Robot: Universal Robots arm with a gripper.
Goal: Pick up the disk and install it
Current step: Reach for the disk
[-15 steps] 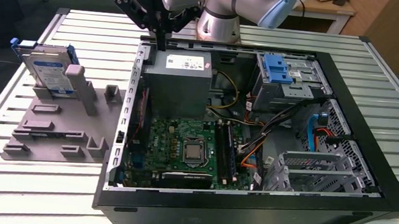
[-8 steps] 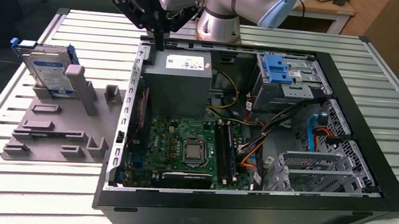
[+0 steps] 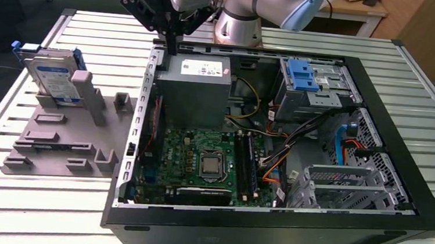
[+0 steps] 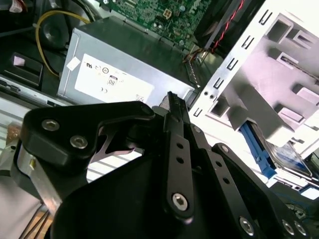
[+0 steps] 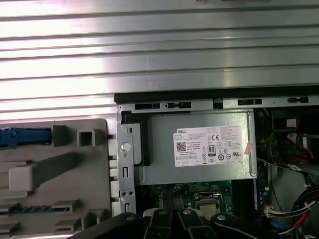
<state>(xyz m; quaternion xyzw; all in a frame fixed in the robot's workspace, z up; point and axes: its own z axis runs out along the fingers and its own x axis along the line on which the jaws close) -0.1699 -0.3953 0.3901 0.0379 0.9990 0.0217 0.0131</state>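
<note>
Blue-framed disk stood upright in the grey holder on the surface, well apart from the closed, empty tool hovering over the case rim.

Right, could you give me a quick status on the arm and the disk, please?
Gripper shut, empty, over the edge of the computer case beside the power supply. Disk upright in the grey stand, exterior view's left, untouched. Nothing seen between them.

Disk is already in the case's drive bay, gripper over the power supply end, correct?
No. The disk stands in the grey fixture outside the case, as the exterior view shows. The gripper is over the power supply end.
</note>
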